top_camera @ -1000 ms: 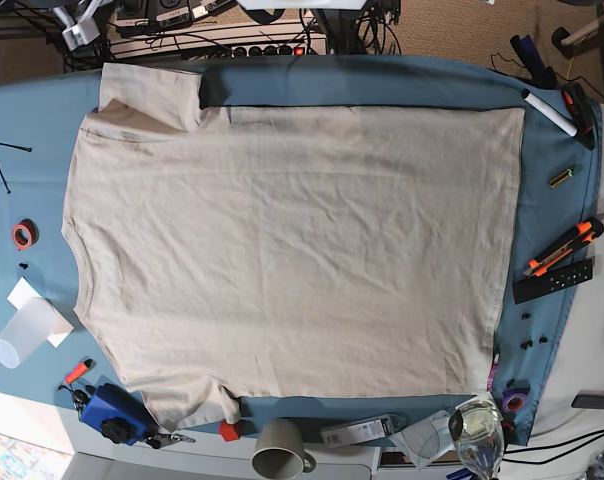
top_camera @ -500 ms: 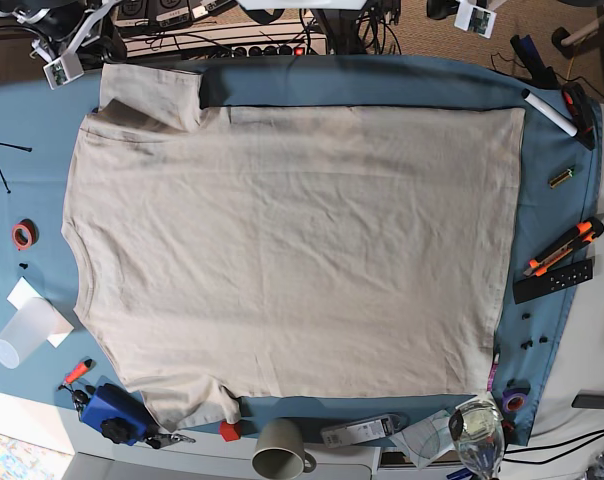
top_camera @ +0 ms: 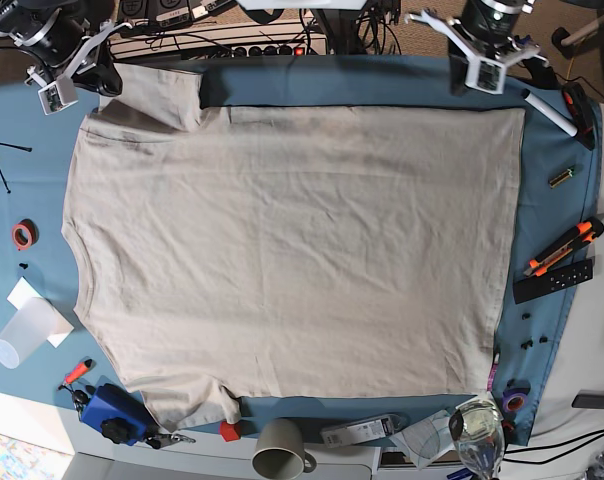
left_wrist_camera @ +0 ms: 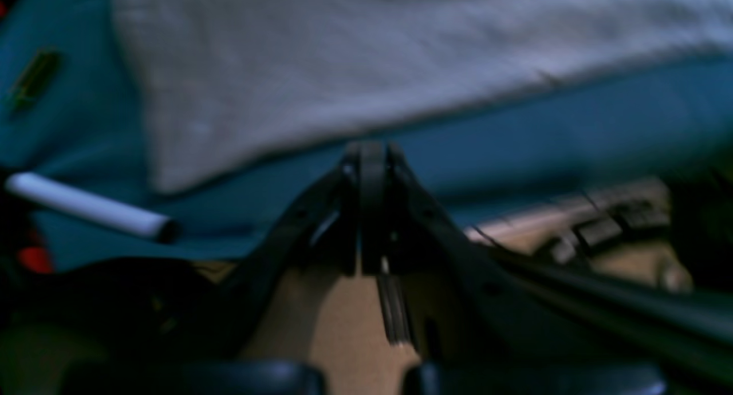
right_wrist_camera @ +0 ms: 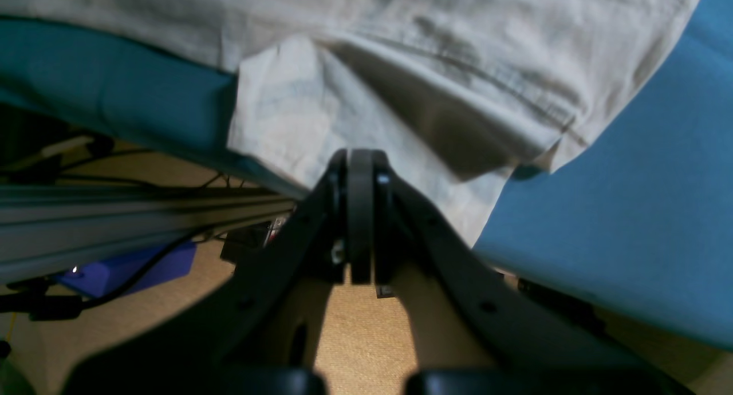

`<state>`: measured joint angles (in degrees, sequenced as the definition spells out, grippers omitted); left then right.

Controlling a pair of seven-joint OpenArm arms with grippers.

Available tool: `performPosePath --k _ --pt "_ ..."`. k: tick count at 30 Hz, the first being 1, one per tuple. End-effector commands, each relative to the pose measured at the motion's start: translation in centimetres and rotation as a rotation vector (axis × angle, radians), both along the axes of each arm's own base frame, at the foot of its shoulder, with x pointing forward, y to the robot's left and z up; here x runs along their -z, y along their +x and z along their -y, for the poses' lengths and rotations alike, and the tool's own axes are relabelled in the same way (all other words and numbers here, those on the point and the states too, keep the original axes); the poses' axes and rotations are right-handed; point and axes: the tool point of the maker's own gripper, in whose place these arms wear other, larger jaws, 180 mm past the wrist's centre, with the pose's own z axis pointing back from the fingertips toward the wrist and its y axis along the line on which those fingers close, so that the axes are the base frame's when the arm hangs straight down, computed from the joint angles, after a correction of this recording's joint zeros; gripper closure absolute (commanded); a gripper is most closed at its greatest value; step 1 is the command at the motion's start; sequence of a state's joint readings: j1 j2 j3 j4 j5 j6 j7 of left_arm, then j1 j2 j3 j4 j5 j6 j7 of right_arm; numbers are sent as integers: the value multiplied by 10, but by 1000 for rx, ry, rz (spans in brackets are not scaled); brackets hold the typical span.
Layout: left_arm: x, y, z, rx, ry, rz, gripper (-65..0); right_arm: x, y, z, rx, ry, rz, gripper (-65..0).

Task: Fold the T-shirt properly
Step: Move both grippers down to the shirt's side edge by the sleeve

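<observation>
Base view, T-shirt (top_camera: pixel 292 250) as landmark. Spread wide and mostly flat on blue cloth (top_camera: pixel 357 80), not folded up; neck side toward the left, straight hem toward the right. Sleeve at its upper left creased and doubled over near the shoulder; sleeve at its lower left rumpled. Just beyond its top edge, toward the right corner: left hand (left_wrist_camera: pixel 369 151), closed, with nothing gripped. Near its upper-left sleeve: right hand (right_wrist_camera: pixel 359 154), likewise closed and empty. Height of either above the cloth: cannot tell. Left wrist view blurred. Right of the shirt, going down: white marker (top_camera: pixel 549 112), battery (top_camera: pixel 561 177), orange-and-black cutter (top_camera: pixel 564 248), black perforated bar (top_camera: pixel 553 281). Left of it: red tape roll (top_camera: pixel 23 234), then a translucent cup (top_camera: pixel 25 333) tipped over, partly on white paper (top_camera: pixel 57 335). Off the lower-left sleeve: blue tool (top_camera: pixel 112 412). Just below the shirt: red block (top_camera: pixel 230 431), mug (top_camera: pixel 280 450). By its lower-right corner: clear glass vessel (top_camera: pixel 477 435), purple tape roll (top_camera: pixel 516 400).
</observation>
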<state>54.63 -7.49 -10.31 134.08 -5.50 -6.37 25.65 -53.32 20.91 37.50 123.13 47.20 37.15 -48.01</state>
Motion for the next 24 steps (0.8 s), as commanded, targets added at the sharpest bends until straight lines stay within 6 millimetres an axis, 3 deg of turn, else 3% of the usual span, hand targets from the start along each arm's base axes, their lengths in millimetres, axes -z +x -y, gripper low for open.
performPosePath --k 1,7,10,13,14,18,19,24 --pt "-9 6 -2 -11 -1 39 0 -8 5 -2 -12 2 33 0" --pt "-14 21 -10 -43 34 83 -4 -9 14 4 -15 -43 60 0" --pt "-15 22 -14 -34 80 88 -126 -11 18 4 -14 -42 76 0" --pt "-14 22 -16 -30 105 88 -201 -13 22 4 -15 -43 87 0" --pt "-15 22 -16 -29 110 88 -213 -13 23 4 -15 -43 90 -21" --pt "-15 22 -17 -28 113 88 -216 -15 26 4 -14 -42 102 -309" --pt "-15 22 -17 -28 113 88 -216 -15 26 4 -12 -43 101 -335" --pt "-15 22 -17 -28 113 89 -216 -19 32 5 25 -40 155 -337"
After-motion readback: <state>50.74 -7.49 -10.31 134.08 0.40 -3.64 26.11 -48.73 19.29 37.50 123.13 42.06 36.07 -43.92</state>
